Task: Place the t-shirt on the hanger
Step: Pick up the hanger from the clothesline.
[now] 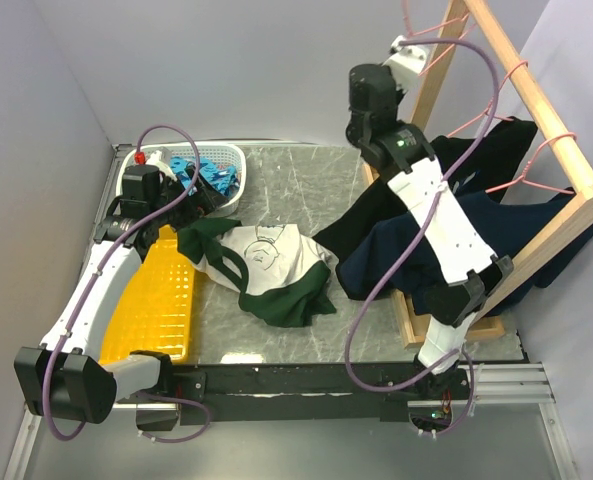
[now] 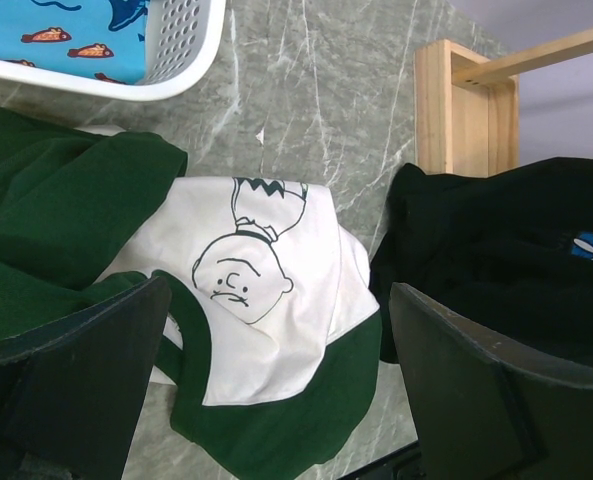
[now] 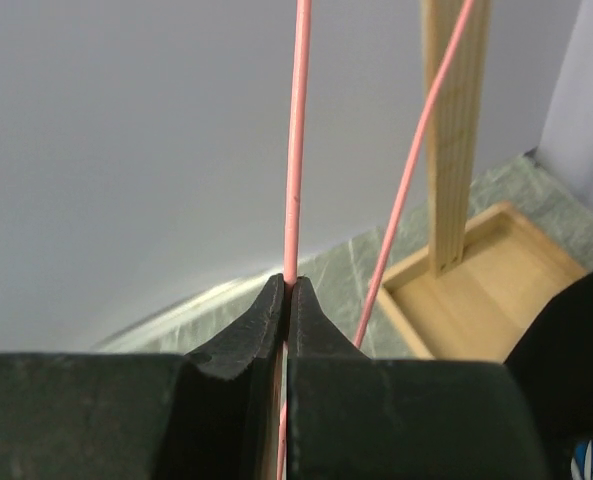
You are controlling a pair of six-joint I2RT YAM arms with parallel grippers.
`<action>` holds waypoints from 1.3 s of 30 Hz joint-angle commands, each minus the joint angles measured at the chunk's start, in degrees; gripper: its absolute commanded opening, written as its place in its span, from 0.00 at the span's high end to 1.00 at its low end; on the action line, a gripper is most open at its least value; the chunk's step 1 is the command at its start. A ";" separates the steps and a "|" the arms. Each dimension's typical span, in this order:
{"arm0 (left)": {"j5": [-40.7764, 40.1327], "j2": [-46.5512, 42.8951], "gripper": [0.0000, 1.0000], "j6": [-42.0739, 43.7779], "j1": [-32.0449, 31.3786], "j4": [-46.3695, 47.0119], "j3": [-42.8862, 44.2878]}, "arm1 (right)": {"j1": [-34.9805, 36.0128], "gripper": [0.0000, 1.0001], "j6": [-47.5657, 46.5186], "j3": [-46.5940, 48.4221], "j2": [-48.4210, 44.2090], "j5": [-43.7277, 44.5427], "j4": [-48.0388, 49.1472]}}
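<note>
The t-shirt (image 1: 266, 262) lies crumpled on the marble table, off-white front up with a line-drawn face, green sleeves and hem around it. In the left wrist view it (image 2: 276, 300) lies below and between my open fingers. My left gripper (image 1: 198, 203) (image 2: 276, 400) is open and empty above the shirt's left edge. My right gripper (image 1: 413, 50) (image 3: 289, 288) is raised at the far end of the rack, shut on a thin pink wire of the hanger (image 1: 444, 32) (image 3: 296, 150). The hanger's hook is out of view.
A white basket (image 1: 238, 160) with bright blue cloth stands at the back left. A yellow ribbed tray (image 1: 161, 300) lies left of the shirt. The wooden rack (image 1: 536, 110) on the right carries navy and black garments (image 1: 446, 230) on pink hangers.
</note>
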 commanded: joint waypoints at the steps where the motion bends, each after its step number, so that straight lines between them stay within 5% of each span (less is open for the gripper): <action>1: 1.54 -0.78 0.02 1.02 0.03 1.39 1.40 | 4.43 1.00 2.54 -4.47 -6.86 -0.62 -0.18; 8: -3.54 -4.37 0.02 0.92 -0.49 2.71 -4.57 | 14.62 1.00 3.60 -8.53 -10.12 -6.51 -1.75; 16: -20.56 -11.58 0.11 2.68 -2.95 -1.51 -8.44 | 27.88 1.00 2.81 -9.40 -9.86 -17.31 -5.71; 22: -30.17 -19.40 0.24 -1.59 -11.20 -5.90 -14.67 | 33.00 1.00 1.05 -14.49 -14.51 -32.15 -5.63; 27: -36.16 -21.17 0.38 -10.13 -21.39 -6.17 -21.61 | 35.55 1.00 2.19 -24.94 -22.93 -44.12 -4.49; 39: -42.23 -8.36 0.42 -12.26 -22.64 2.79 -22.78 | 39.15 1.00 12.73 -53.34 -44.64 -45.71 -2.11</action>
